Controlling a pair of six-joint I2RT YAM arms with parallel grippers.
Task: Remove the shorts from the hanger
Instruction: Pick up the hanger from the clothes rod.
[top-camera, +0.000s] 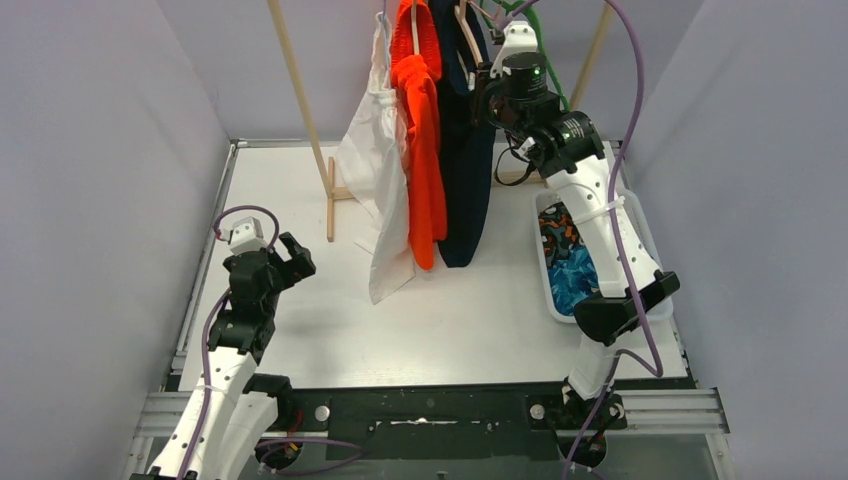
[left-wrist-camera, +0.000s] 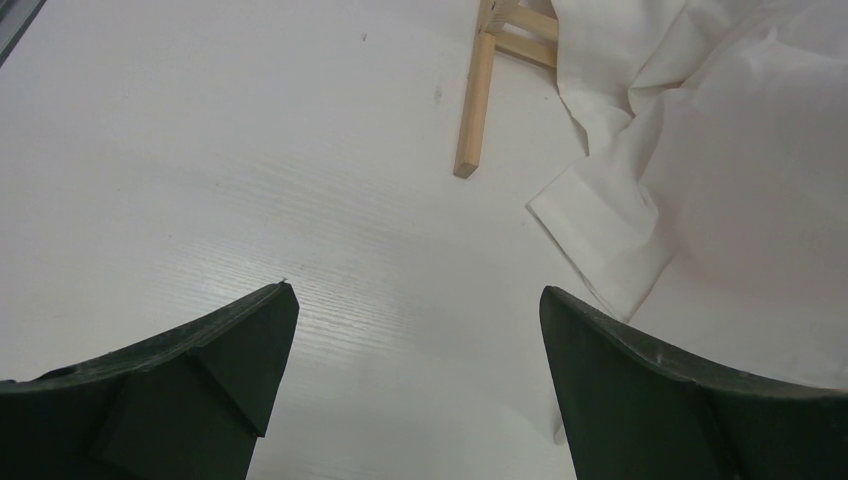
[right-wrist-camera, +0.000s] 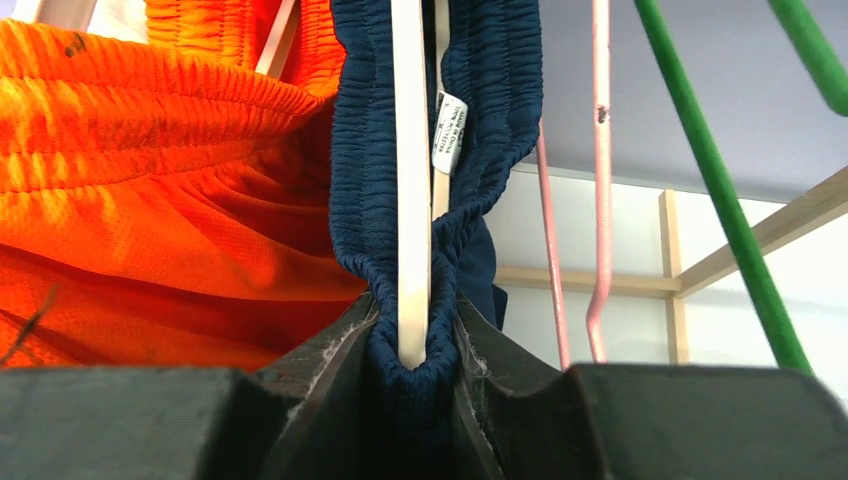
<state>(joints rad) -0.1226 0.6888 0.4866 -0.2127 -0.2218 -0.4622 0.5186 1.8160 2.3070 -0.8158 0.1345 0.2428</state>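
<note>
Three pairs of shorts hang on the rail: white (top-camera: 375, 160), bright orange (top-camera: 425, 150) and dark navy (top-camera: 465, 170). My right gripper (right-wrist-camera: 412, 350) is raised to the rail and shut on the navy shorts' gathered waistband (right-wrist-camera: 365, 150), pinching it around the white hanger bar (right-wrist-camera: 411, 180). The orange shorts (right-wrist-camera: 150, 200) hang just to its left. My left gripper (left-wrist-camera: 420, 300) hovers low over the table, open and empty, with the white shorts' hem (left-wrist-camera: 640, 220) to its right. In the top view the left gripper (top-camera: 290, 262) sits left of the hanging clothes.
A white bin (top-camera: 640, 240) at the right holds camouflage and blue patterned shorts (top-camera: 570, 265). The wooden rack's foot (left-wrist-camera: 475, 105) and posts (top-camera: 300, 90) stand behind. Empty pink (right-wrist-camera: 600, 180) and green (right-wrist-camera: 710, 180) hangers hang right of the navy shorts.
</note>
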